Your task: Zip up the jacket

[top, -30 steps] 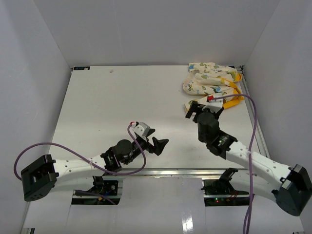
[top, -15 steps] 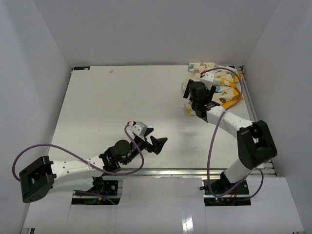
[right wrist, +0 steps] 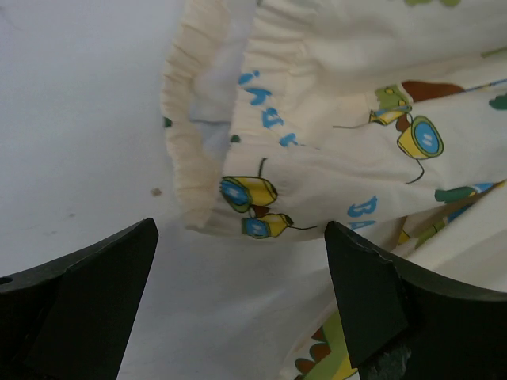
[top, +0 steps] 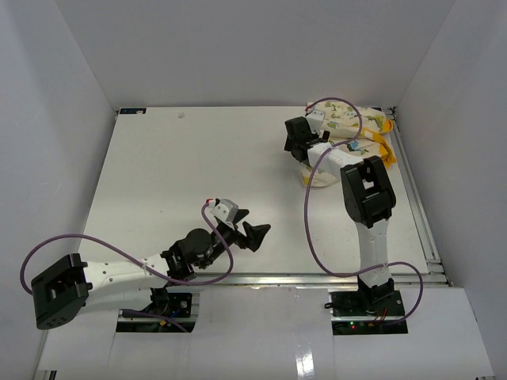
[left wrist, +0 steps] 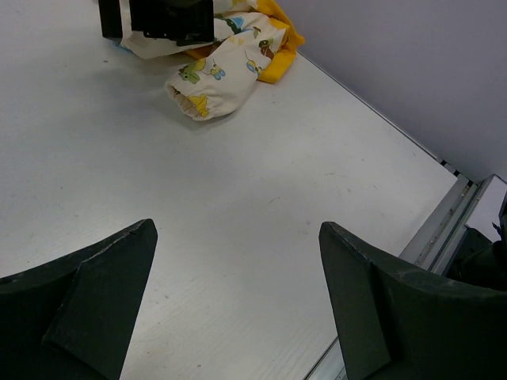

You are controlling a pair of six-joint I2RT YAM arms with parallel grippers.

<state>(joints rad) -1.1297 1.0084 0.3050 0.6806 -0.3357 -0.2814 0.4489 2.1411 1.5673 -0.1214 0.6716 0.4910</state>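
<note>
Jacket [right wrist: 341,150] lies crumpled at far right of table [top: 174,174]: soft cream printed fabric, yellow trim, gathered sleeve cuff [right wrist: 194,158]. Right gripper [right wrist: 239,265] hangs over cuff, jaws wide apart, empty. Left gripper [left wrist: 238,269] near centre, jaws apart, well away.

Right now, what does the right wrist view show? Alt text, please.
A gathered sleeve cuff of the cream jacket, printed with small blue, yellow and green cartoon figures, lies on the white table. The right arm's jaws stand open at the bottom corners, with fabric between them but nothing gripped.
</note>
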